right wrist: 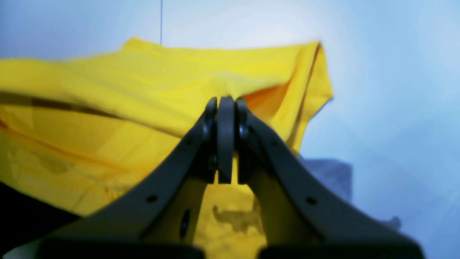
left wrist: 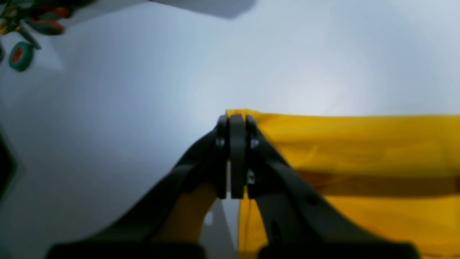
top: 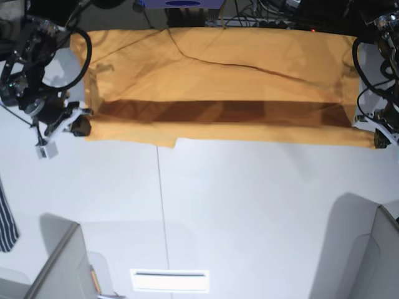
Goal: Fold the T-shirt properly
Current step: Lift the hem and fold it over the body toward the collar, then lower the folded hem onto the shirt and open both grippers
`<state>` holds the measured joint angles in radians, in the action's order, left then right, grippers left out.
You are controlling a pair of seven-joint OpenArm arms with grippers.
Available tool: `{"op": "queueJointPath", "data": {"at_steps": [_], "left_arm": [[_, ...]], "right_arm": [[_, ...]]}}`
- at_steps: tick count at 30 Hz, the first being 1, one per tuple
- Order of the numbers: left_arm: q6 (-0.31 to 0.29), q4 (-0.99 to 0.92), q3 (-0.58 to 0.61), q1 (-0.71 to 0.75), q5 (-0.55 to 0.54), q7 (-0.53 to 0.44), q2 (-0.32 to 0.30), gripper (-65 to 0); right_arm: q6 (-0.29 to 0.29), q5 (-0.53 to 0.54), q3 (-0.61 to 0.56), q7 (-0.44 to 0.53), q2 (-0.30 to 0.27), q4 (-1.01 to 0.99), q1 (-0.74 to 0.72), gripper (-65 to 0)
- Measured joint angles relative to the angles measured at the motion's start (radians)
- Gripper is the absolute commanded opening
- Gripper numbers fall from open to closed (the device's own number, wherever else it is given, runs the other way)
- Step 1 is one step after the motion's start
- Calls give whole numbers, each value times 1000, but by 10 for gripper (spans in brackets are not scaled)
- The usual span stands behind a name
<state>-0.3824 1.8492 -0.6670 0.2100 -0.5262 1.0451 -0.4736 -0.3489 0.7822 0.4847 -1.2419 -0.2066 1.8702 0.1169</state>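
Note:
The orange-yellow T-shirt (top: 218, 75) lies stretched wide across the far side of the white table (top: 249, 205), with a dark shadowed band running along its length. My right gripper (top: 80, 124) is at the left end of its near edge in the base view, shut on the fabric. In the right wrist view the right gripper (right wrist: 226, 99) pinches the T-shirt (right wrist: 107, 90) beside a sleeve. At the opposite end, my left gripper (top: 377, 138) is shut on the near corner. The left wrist view has the left gripper (left wrist: 237, 117) clamped on the corner of the T-shirt (left wrist: 359, 144).
A dark striped garment (top: 6, 218) hangs at the table's left edge. Grey bins stand at the front left (top: 62, 268) and front right (top: 374, 249). A green tape roll (left wrist: 21, 55) and hand tools lie off to the side. Cables run behind the T-shirt.

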Motion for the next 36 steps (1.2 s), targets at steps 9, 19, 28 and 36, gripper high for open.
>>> {"op": "queueJointPath", "data": {"at_steps": [9, 19, 28, 36], "left_arm": [[1, 9, 1, -120, -5, 141, 2, -650], [1, 19, 0, -152, -16, 143, 0, -650], [1, 65, -2, -41, -6, 157, 4, -650], [0, 69, -3, 60, -8, 153, 5, -650]], "right_arm": [[0, 0, 0, -42, -3, 0, -74, -650], [0, -1, 0, -45, -3, 0, -87, -650], [0, -1, 0, -49, -6, 0, -36, -650], [0, -1, 1, -42, -5, 0, 49, -650]]}}
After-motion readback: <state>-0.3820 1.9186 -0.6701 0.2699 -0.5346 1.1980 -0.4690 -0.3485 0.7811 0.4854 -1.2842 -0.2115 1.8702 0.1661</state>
